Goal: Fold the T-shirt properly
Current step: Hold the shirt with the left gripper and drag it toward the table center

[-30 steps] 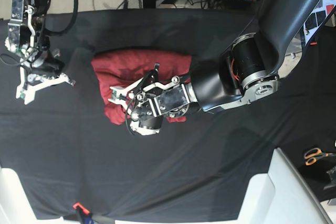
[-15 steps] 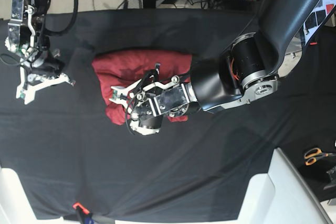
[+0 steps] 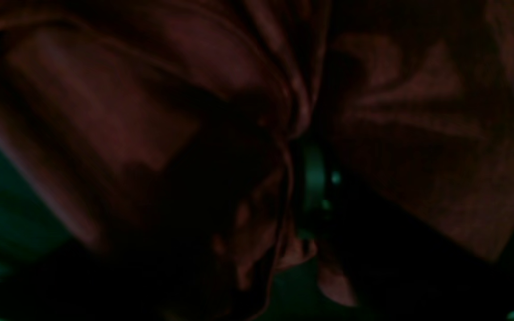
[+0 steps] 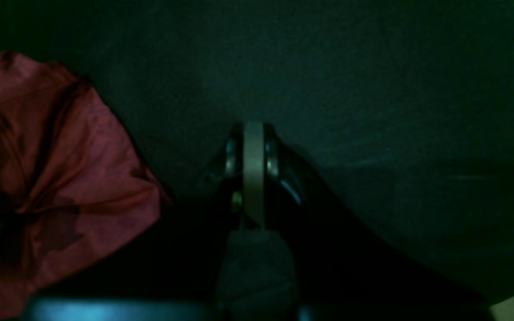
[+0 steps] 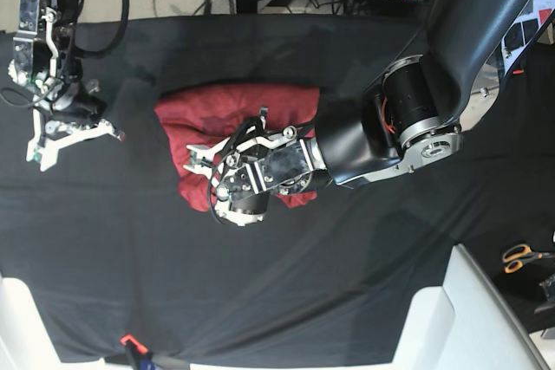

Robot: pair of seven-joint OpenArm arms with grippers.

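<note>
The shirt (image 5: 227, 114) lies bunched on the black cloth (image 5: 347, 266); my left claw (image 5: 201, 162) spreads over it, letting go, while my right claw (image 5: 52, 140) waits pressed together, clear.

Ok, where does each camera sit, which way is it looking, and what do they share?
Base: overhead, looking down on the black cloth, shirt, both arms, left hand and right hand.
Left wrist: pressed close against the shirt; dark, hand unclear.
Right wrist: faces the cloth past its shut hand, shirt at left.
Shared: the shirt shows in all three.
</note>
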